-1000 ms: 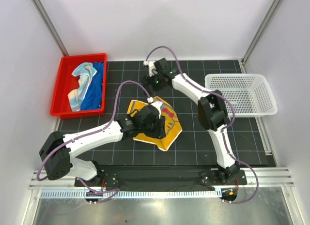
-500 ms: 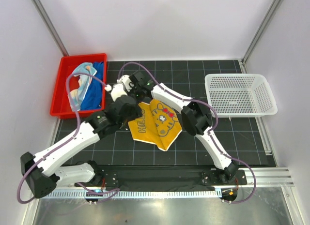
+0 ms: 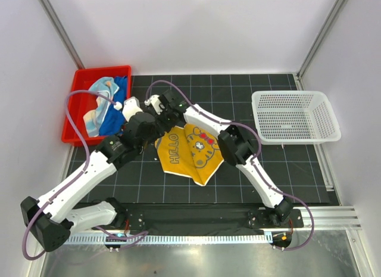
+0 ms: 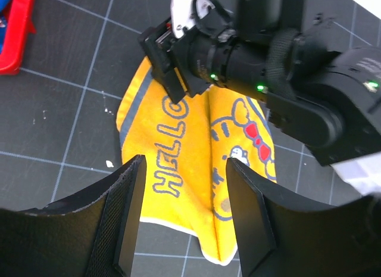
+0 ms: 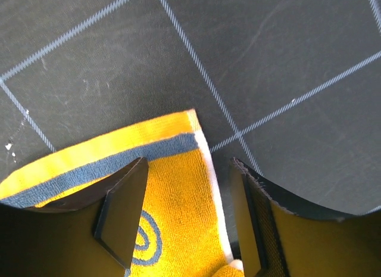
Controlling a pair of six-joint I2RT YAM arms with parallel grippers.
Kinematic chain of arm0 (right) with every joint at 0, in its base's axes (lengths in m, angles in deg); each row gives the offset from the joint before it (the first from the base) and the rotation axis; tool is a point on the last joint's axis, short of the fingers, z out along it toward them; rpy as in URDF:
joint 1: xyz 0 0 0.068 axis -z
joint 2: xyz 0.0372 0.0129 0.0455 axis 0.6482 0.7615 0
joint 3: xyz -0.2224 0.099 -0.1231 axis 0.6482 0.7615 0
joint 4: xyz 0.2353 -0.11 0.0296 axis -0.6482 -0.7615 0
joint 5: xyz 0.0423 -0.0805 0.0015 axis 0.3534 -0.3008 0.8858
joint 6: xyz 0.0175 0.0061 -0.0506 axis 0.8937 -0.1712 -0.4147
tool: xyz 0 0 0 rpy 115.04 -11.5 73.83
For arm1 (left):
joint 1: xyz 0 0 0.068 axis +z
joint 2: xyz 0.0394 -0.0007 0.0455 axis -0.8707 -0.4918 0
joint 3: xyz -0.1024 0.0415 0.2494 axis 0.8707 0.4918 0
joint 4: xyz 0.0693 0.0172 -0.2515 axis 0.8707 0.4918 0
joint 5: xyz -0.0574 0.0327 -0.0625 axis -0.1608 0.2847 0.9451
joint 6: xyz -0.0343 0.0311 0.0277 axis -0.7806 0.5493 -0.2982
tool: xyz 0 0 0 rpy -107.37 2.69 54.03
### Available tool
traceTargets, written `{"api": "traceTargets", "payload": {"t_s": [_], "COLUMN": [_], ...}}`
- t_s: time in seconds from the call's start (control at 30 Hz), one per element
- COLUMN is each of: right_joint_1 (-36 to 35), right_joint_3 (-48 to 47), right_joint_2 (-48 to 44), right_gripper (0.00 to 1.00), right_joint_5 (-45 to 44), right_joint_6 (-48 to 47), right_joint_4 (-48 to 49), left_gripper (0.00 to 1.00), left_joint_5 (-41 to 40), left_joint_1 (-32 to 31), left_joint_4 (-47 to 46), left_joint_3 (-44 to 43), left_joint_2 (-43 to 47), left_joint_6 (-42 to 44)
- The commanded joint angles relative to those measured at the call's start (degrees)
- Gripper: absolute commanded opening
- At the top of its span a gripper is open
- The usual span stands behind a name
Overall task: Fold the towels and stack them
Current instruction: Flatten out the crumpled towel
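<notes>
A yellow towel (image 3: 190,152) printed with "HELLO" and a cartoon cat lies rumpled on the black mat, with a ridge down its middle (image 4: 208,170). My left gripper (image 4: 184,223) hangs open above its left half, with nothing between the fingers. My right gripper (image 5: 184,223) is down at the towel's far left corner (image 5: 172,181), jaws apart and straddling the white-edged border. In the top view both grippers meet at that corner, left gripper (image 3: 156,134) and right gripper (image 3: 166,123). A blue towel (image 3: 117,113) and a pale patterned towel (image 3: 98,101) lie bunched in the red tray.
The red tray (image 3: 72,113) stands at the far left of the mat, close behind my left wrist. A white mesh basket (image 3: 296,116) stands at the right. My right forearm crosses over the towel's far side. A metal rail runs along the near edge.
My left gripper left the towel's middle, swung over its left half and opened. My right gripper came forward from the back to the towel's far left corner, jaws narrowing. The towel's "HELLO" face is now uncovered.
</notes>
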Motion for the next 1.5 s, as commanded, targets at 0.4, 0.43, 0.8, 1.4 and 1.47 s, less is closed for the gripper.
{"api": "traceTargets", "payload": {"t_s": [0.4, 0.43, 0.8, 1.4, 1.47], "right_joint_1": [0.71, 1.85, 8.98, 7.05, 6.35], "right_joint_3": [-4.87, -5.05, 21.03, 61.20, 64.11], "right_joint_2": [2.50, 2.41, -23.24, -49.70, -51.11], "right_gripper": [0.04, 0.01, 0.01, 0.01, 0.01], "right_joint_5": [-10.81, -12.30, -17.94, -22.06, -22.94], "right_joint_6": [2.14, 3.02, 14.63, 32.99, 35.19], "right_joint_4": [0.72, 0.72, 15.84, 19.09, 18.75], "left_gripper": [0.57, 0.57, 0.51, 0.56, 0.57], "left_joint_5": [4.34, 4.70, 13.66, 29.75, 30.19], "left_joint_1": [4.69, 5.05, 11.29, 17.97, 18.06], "left_joint_4": [-6.98, -8.03, -15.77, -16.92, -17.27], "left_joint_3": [2.18, 2.18, -2.04, -14.87, -15.23], "left_joint_2": [-3.47, -4.09, -19.20, -39.86, -41.26], "left_joint_6": [0.59, 0.76, 2.52, 8.76, 9.46]}}
